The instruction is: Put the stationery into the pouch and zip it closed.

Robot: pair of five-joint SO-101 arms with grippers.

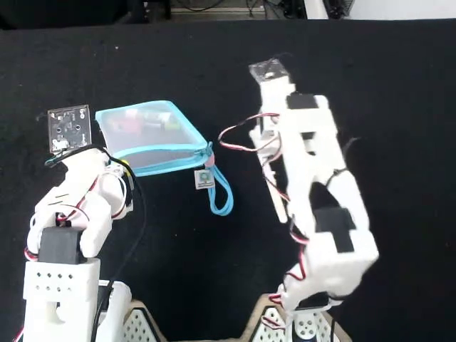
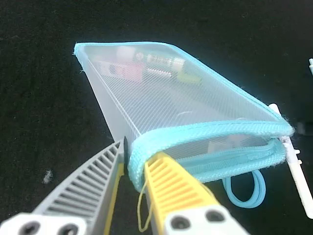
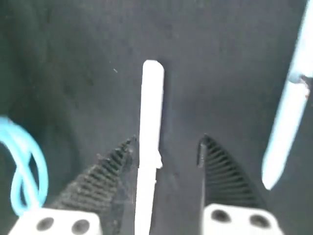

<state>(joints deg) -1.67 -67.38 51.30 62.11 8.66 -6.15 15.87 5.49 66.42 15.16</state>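
Right gripper [image 3: 167, 143] wide, straddles white pen [image 3: 152, 98]; pen's long axis runs along jaws, nearer one. Left gripper [image 2: 138, 152] clamps pouch [image 2: 171, 103] rim; right arm nearer pen.

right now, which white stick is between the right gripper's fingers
The white stick running straight out of the right gripper; the other white stick lies angled outside it.

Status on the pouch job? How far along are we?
Done: some items already sit inside the pouch. In hand: left gripper clamps the pouch's rim; right gripper has jaws open around a white stick on the table. Left: that stick, a second pale stick, then zipping; the mouth looks open.
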